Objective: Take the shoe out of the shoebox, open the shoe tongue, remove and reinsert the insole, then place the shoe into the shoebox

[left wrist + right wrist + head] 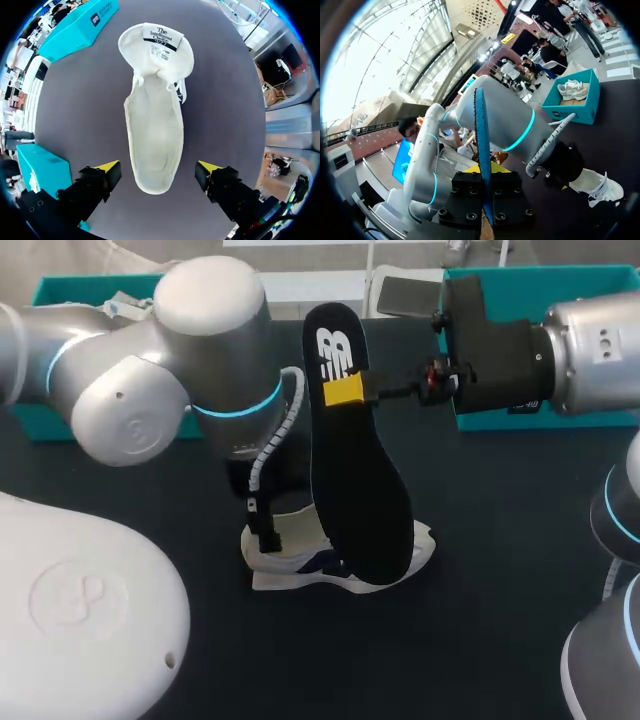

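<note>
Right gripper (352, 392) is clamped on the insole (355, 490) near its logo end, holding it on edge high above the shoe (155, 125). Left gripper (159, 166) hangs spread wide over the shoe. The insole looks light and floppy, so an end pinch suits it best.

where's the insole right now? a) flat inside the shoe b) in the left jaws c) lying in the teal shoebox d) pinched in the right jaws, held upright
d: the black insole stands upright, pinched near its top end by the right jaws, and the left wrist view shows the white shoe with no black insole in it.
</note>
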Controlling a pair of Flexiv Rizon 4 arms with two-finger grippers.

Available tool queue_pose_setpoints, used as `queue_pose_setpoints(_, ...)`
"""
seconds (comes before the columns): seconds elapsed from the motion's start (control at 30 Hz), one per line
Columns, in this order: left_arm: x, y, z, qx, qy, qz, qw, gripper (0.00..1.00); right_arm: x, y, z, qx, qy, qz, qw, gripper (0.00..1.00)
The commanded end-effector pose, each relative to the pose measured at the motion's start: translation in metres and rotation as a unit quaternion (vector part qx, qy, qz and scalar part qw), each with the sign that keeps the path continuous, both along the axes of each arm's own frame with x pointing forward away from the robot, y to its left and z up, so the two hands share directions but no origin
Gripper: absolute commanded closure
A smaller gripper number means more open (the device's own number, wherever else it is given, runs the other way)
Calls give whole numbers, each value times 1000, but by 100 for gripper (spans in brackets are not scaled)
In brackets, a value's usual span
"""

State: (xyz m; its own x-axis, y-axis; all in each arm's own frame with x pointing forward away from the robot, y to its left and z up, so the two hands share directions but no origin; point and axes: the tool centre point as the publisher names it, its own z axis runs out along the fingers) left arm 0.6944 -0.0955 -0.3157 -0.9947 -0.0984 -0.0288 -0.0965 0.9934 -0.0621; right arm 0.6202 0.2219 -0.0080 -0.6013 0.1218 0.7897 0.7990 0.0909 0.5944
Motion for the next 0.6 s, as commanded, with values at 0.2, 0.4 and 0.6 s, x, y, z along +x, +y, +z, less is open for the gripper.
queue_pose_setpoints(0.2, 8, -7, -4, 33, 3, 10, 999, 0, -1, 3, 0, -2, 1, -2, 1000, 100)
queue_pose_setpoints(0.4, 9, -6, -6, 32, 4, 11, 999, 0, -1, 3, 0, -2, 1, -2, 1000, 100)
queue_pose_setpoints(0.6, 15, -7, -9, 35, 1, 23, 999, 0, -1, 3, 0, -2, 1, -2, 1000, 100)
